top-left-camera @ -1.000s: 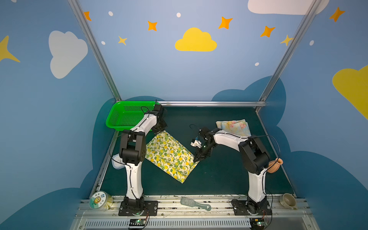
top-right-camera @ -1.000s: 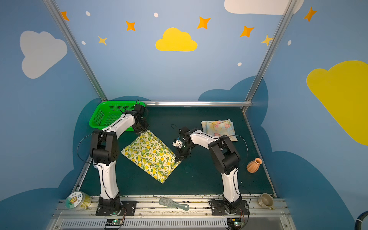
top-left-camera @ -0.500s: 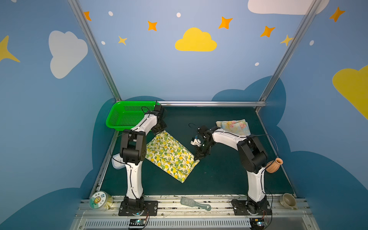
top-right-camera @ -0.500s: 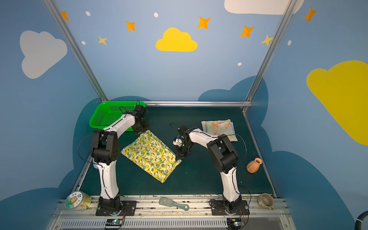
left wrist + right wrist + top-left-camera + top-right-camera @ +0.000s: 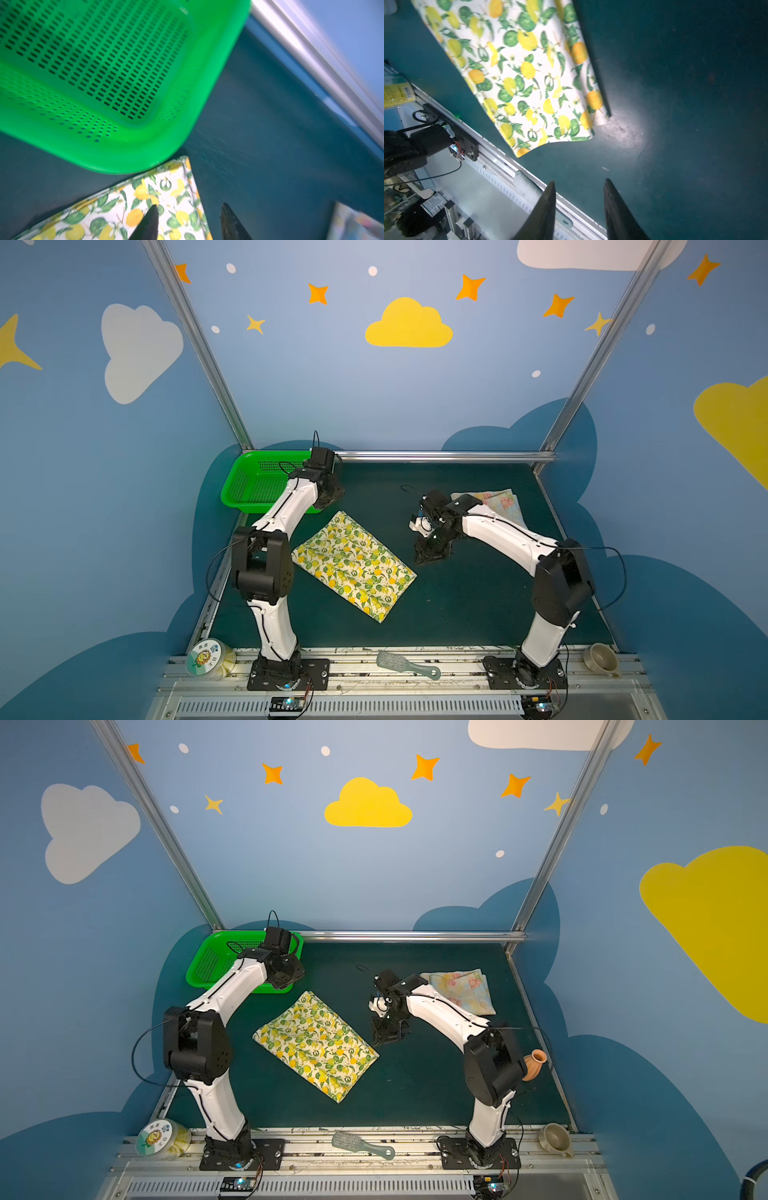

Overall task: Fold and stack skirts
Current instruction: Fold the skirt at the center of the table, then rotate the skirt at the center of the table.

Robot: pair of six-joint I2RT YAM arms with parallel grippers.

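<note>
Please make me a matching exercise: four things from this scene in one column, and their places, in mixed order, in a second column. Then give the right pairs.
Things
1. lemon skirt
2. flower skirt
3. basket
4. brush

Places
A. on the rail at the front
B. far left corner of the mat
C. middle of the mat, lying flat
D. far right part of the mat

Pairs: 1-C, 2-D, 3-B, 4-A

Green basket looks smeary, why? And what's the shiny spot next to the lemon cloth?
Left wrist view: the green basket and rail are streaked, likely motion blur. Right wrist view: a bright light patch glares on the mat beside the lemon skirt.
</note>
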